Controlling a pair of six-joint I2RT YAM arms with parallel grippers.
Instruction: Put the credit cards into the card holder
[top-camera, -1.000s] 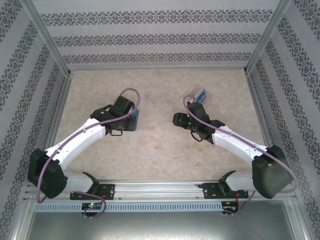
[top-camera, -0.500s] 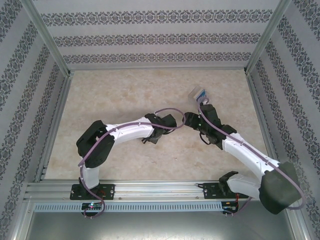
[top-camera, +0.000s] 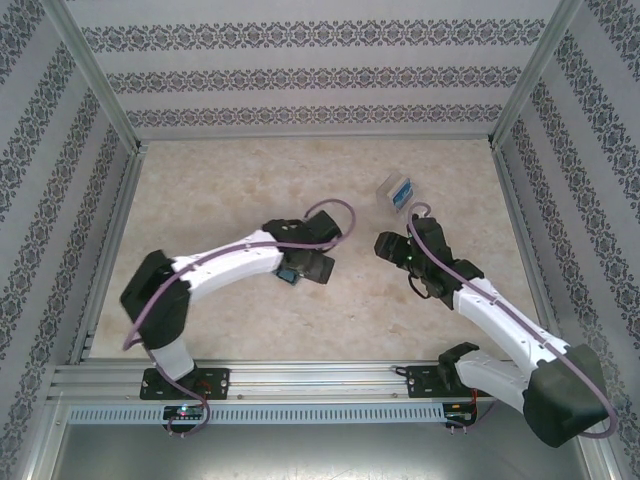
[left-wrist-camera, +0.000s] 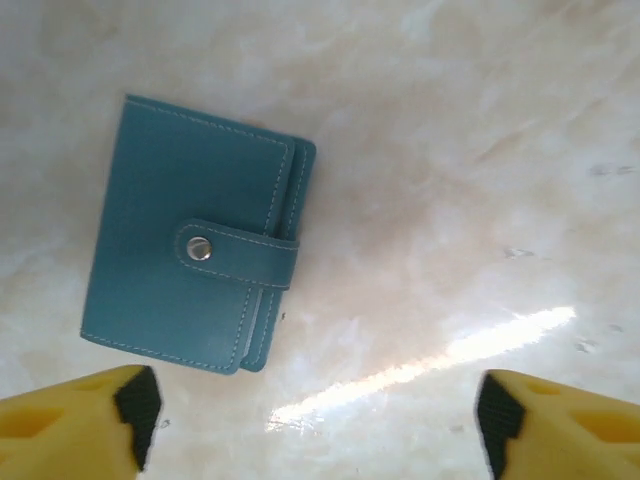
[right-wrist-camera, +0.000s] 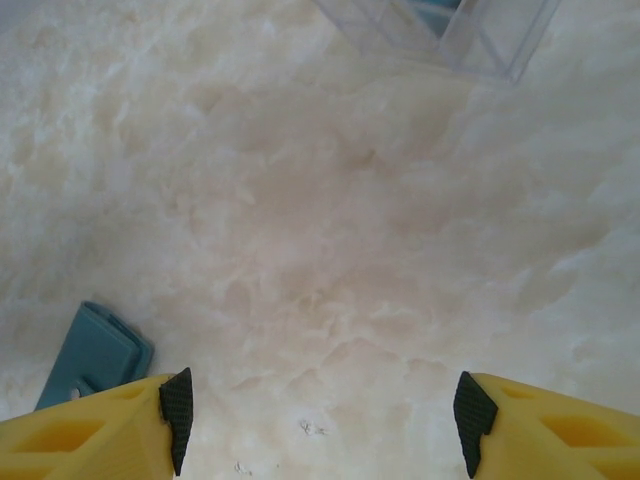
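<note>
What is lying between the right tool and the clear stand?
Nothing. In the right wrist view the table is bare from the right tool to the stand; the holder lies off to one side.

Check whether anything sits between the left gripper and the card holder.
Nothing visible does. The card holder lies closed, strap snapped, on the table just beyond the left gripper, whose fingers stand open and hold nothing.
</note>
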